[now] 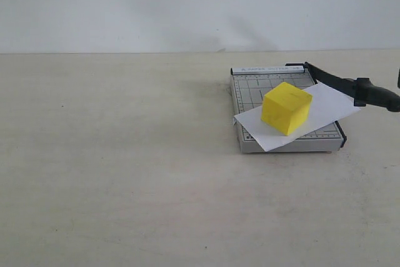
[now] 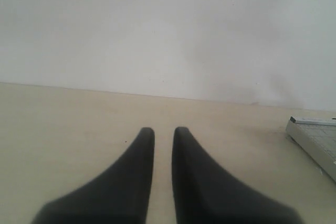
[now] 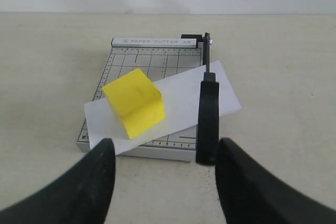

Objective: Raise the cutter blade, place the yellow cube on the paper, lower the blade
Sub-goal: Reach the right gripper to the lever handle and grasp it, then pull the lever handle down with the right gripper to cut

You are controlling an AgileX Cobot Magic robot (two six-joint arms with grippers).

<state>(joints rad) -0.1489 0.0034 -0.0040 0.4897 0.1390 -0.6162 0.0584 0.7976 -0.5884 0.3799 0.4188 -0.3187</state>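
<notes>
a: status?
b: yellow cube [image 1: 286, 107] sits on the paper [image 1: 328, 107], approx mid cutter base [image 1: 250, 89]. the paper lies skewed across the grid, and one end overhangs the cutting edge. cutter blade [image 1: 350, 87] is up, w/ its handle end out past the base on the r side.

a: claws?
b: r gripper [image 3: 167, 145] is spread wide and holds nothing. the blade handle [image 3: 208, 114] is ahead of it, nearer one finger than the other. l gripper [image 2: 164, 129] has its fingers nearly together w/ a thin gap and is empty. it's over bare table [image 1: 125, 186], well apart from the cube.

a: so step in hand = lower blade?
b: my read, yes. raise + place look done.

a: how to do it clean?
b: centre the r gripper on the thick handle end before closing, since it's off-centre now. grip the handle, not the thin arm. then follow the hinge arc down, slow. don't push straight down, or the base may skid (it's a light-looking thing).

a: risks?
b: the cube is well in from the blade side, but still watch the fingers don't clip it. also the paper could drag if the blade catches its overhanging end.
</notes>
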